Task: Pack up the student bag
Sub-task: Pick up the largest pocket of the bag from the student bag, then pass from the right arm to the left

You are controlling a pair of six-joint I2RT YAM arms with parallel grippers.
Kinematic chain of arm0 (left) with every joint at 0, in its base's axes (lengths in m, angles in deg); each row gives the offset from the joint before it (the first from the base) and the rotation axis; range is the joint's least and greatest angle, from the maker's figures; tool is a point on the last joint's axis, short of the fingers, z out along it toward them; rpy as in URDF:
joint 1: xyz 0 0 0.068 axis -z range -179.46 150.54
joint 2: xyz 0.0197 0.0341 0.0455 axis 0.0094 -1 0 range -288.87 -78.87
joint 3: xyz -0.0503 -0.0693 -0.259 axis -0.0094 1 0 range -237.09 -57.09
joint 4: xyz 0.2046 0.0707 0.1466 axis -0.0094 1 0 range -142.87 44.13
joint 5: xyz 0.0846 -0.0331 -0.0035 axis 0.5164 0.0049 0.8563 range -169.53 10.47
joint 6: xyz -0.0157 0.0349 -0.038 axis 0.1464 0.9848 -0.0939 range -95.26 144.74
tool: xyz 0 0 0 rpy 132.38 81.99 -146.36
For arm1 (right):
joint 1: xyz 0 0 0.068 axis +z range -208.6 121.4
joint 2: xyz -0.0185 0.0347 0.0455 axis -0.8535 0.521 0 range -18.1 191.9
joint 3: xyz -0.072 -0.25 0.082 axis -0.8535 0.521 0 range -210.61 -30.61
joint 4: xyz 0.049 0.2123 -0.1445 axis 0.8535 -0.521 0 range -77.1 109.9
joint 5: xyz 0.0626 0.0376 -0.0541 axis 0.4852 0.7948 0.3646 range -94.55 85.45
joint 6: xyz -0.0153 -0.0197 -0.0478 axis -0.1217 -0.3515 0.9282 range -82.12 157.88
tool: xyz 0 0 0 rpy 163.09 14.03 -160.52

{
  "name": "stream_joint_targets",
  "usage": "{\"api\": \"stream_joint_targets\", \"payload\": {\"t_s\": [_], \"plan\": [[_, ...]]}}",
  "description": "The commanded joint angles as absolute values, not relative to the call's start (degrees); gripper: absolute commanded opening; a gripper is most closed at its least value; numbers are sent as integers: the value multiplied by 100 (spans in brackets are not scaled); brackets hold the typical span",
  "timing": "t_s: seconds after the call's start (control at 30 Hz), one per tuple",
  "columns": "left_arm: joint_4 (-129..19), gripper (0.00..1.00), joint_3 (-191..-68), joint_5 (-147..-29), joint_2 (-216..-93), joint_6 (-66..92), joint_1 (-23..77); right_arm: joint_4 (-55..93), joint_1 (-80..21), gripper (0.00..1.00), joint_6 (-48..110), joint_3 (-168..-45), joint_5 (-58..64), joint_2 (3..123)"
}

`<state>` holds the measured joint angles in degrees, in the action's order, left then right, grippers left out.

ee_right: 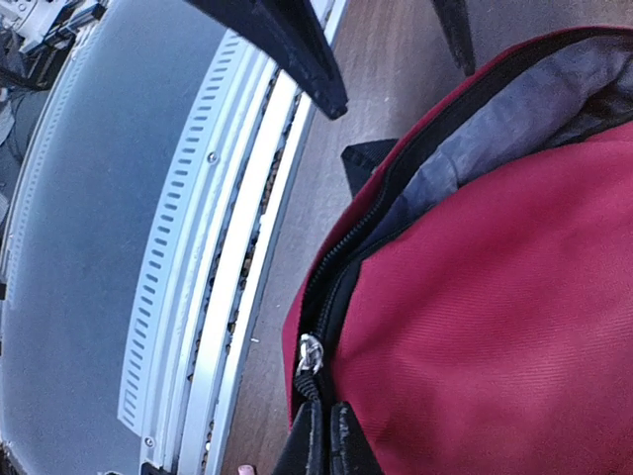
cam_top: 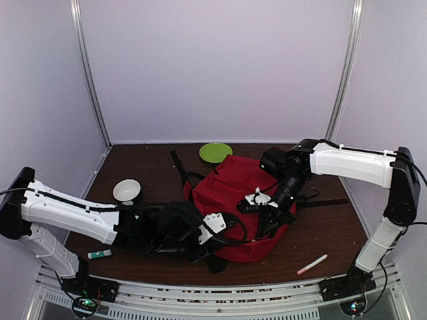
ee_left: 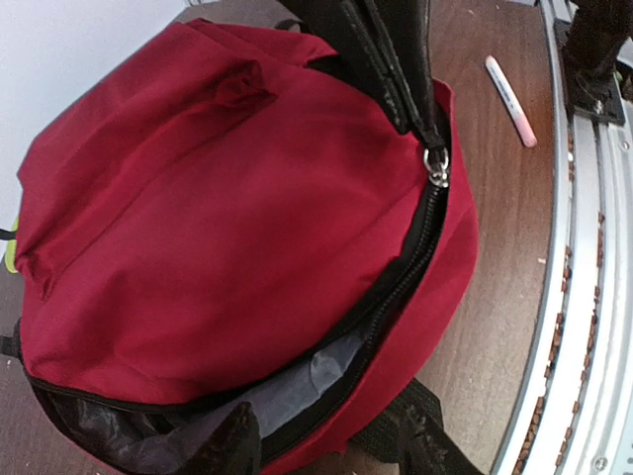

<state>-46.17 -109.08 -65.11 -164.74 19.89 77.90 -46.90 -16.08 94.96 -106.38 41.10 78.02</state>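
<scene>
The student bag [cam_top: 243, 193], a big red backpack with black zippers, lies in the middle of the table. Its main zipper stands partly open over grey lining [ee_left: 297, 396]. My right gripper [ee_right: 329, 408] is shut on the black tab of the metal zipper pull [ee_right: 310, 354], at the bag's near right edge. The left wrist view shows the same pull [ee_left: 436, 166] under the right fingers [ee_left: 391, 69]. My left gripper [ee_left: 331, 447] is open and straddles the bag's lower rim: one fingertip at the lining, the other beside a black strap [ee_left: 396, 426].
A green plate [cam_top: 215, 152] lies behind the bag. To the left sits a white bowl [cam_top: 127, 191], with a green-capped stick [cam_top: 99, 254] by the left arm. A pink-and-white marker [cam_top: 311, 265] lies near the front rail [ee_right: 218, 257]. Black straps trail from the bag.
</scene>
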Motion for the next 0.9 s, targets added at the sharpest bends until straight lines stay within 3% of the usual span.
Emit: {"api": "stream_joint_targets", "payload": {"t_s": [0.0,0.3,0.5,0.63,0.77,0.87], "plan": [[-5319,51,-11192,-6118,-16325,1633,7824,-4258,-1580,4,8407,-11072,3750,7248],[-7257,53,-11379,-6478,-17168,1475,7791,-4285,-1592,4,7253,-11290,4035,7368],[-7083,53,-12116,-6328,-17855,1383,7763,-4454,-1663,5,7109,-11320,4268,7285],[-7243,43,-12162,-6336,-17972,1401,7679,-4491,-1698,5,7123,-11247,4314,7220],[-7291,20,-12199,-6674,-18058,1367,7564,-4551,-1822,6,7118,-11237,4592,7217],[-7215,9,-12324,-6953,-18157,1364,7473,-4625,-1992,7,7149,-11272,4796,7230]]}}
